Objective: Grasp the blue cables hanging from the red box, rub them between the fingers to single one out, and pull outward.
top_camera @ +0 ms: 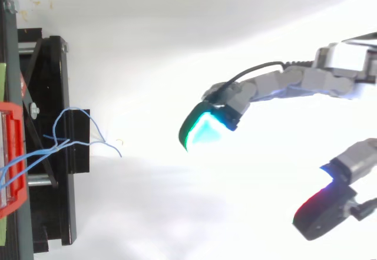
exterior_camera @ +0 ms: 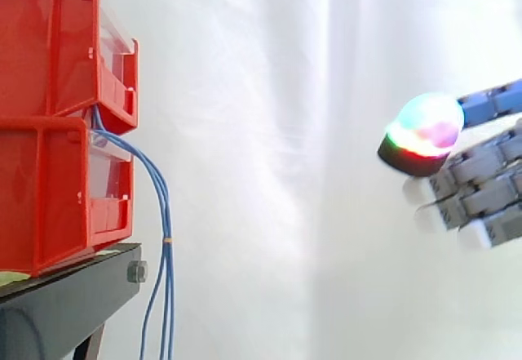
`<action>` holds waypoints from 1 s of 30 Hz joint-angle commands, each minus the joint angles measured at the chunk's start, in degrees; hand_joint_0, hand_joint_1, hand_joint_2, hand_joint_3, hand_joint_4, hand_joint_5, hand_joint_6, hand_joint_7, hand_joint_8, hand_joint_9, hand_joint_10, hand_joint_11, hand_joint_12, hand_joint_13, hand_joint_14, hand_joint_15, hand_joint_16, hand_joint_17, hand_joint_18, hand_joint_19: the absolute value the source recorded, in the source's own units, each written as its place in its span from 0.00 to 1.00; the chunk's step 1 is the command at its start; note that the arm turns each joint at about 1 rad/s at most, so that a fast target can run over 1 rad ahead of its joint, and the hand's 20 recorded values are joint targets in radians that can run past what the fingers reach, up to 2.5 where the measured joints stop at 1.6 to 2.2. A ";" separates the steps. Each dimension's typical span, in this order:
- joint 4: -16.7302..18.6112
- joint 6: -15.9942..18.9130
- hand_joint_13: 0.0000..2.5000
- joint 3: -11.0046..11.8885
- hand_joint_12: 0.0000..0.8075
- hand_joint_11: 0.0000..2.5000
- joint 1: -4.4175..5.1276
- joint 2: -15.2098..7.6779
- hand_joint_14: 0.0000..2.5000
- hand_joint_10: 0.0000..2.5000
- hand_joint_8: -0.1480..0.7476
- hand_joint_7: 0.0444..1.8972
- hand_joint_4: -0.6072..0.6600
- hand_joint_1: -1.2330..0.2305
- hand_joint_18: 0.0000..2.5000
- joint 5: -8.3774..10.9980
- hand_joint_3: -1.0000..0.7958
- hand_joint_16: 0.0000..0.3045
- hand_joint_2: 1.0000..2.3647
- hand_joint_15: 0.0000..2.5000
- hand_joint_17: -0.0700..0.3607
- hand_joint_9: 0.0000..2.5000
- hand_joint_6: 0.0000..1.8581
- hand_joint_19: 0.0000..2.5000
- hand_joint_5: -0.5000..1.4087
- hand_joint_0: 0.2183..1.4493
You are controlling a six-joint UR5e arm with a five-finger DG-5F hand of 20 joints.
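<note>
Robot hand: the robot hand is open. Its fingers are stretched out toward the boxes and it holds nothing.
Fingertips: the fingertips are thick glowing pads. One pad sits apart from the others, so there is a wide gap to pinch with.
Space between: the robot hand is well apart from the cables, with the white curtain behind the gap.
Blue cables: the blue cables come out of the front of the red box. They droop past the front edge of the black stand in a close bunch.
How they will feel: I think they are thin, light, bendy and smooth, so they may swing or slip away.
Where to hold: the best spot looks like the hanging part just past the stand's front edge, where they run side by side.
Pull: it should be gentle.
</note>
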 commanded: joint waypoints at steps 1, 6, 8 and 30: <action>2.81 0.58 0.06 0.01 0.43 0.00 -0.20 -2.87 0.00 0.00 0.41 0.31 0.57 0.35 0.05 -0.21 0.28 0.22 0.00 0.00 0.51 0.07 0.27 0.00 0.13 0.16; 6.50 1.37 0.03 -0.07 0.43 0.00 -0.29 -3.93 0.00 0.00 0.41 0.32 0.58 0.38 0.02 -0.03 0.28 0.22 0.00 0.00 0.51 0.05 0.27 0.00 0.13 0.16; 8.78 0.93 0.03 0.01 0.43 0.00 -0.29 -3.93 0.00 0.00 0.41 0.32 0.59 0.38 0.01 0.67 0.28 0.22 0.00 0.00 0.51 0.06 0.27 0.00 0.13 0.16; 18.27 -5.66 0.03 1.42 0.41 0.00 -0.82 -11.49 0.00 0.00 0.41 0.35 0.64 0.40 0.00 8.14 0.28 0.20 0.00 0.00 0.49 0.09 0.27 0.02 0.14 0.19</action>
